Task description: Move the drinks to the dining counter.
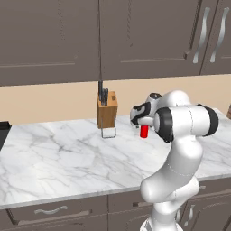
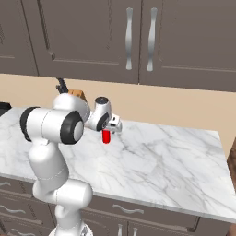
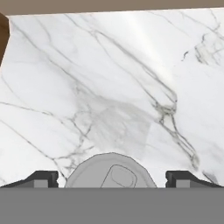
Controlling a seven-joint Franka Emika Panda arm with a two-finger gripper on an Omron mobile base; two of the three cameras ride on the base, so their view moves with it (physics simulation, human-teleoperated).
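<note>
Closest to the hand camera, the grey metal top of the red can [image 3: 110, 173] sits between the two dark fingertips [image 3: 41, 178] of the gripper [image 3: 111, 179], a rounded lid with a pull tab stamped into it. The jaws stand wide on either side of that lid with a clear gap at each flank, so the pincer reads as released and not yet gripping anything. From the base views the can [image 1: 144, 131] is a short, smooth, glossy red cylinder standing upright on the marble counter [image 1: 67, 158] directly under the gripper [image 2: 110, 129], in front of the tan backsplash and below the dark grey upper cabinets [image 2: 138, 37] with their curved metal handles. A wooden knife block [image 1: 107, 110] with dark handles poking from its top stands on a thin wire frame well to the can's left. The counter is white stone with grey veining, polished enough to carry a soft sheen. My reading is that the task is at its first pick: the hand is lined up over the can. The next move calls for settling the fingers lower around the curved wall, closing squarely so the slick cylinder does not twist out, then lifting straight up before carrying it to the dining counter.
</note>
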